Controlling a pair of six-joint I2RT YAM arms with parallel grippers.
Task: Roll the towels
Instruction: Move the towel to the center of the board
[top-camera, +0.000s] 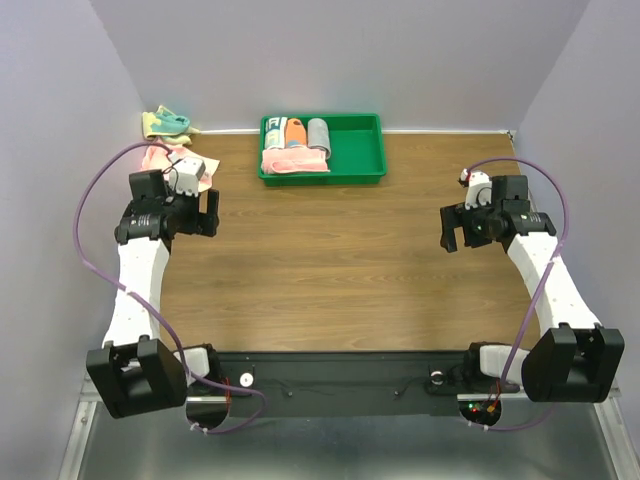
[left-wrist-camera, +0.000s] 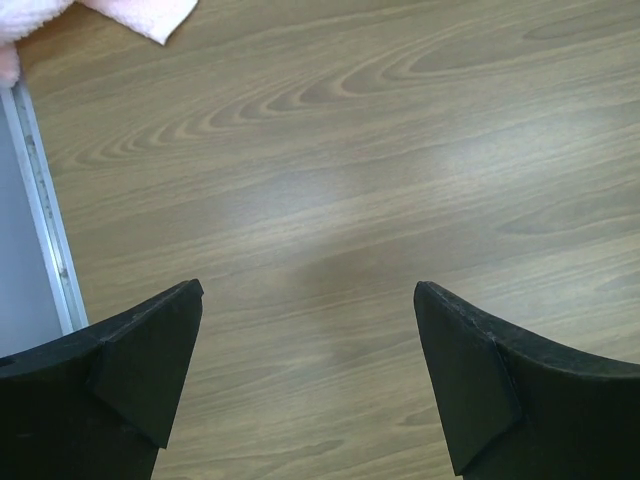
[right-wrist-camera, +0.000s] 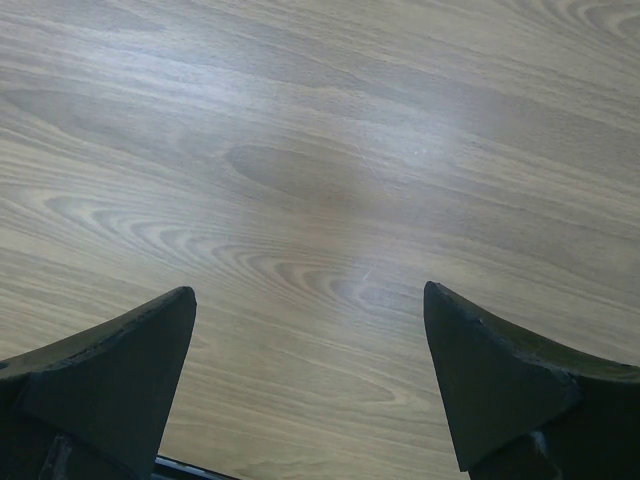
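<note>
**Peach-pink towel** (top-camera: 152, 156): unrolled and rumpled, at the table's far-left corner. It is partly hidden under the left wrist. One corner shows at the top left of the left wrist view (left-wrist-camera: 140, 15).

**Teal towel with pale yellow edges** (top-camera: 165, 122): crumpled in a heap just behind the pink one, against the back wall.

**Left gripper** (top-camera: 212, 213): claw spread wide and holding nothing, over bare wood (left-wrist-camera: 308, 290), near the pink towel.

**Right gripper** (top-camera: 450, 230): claw spread wide and empty (right-wrist-camera: 310, 290), over the right side of the table and well apart from both towels.

**Green tray** (top-camera: 370, 150): at the far edge, centre. Rolled cloths (top-camera: 294, 131) fill its left half.

**Wooden table** (top-camera: 340, 260).
</note>
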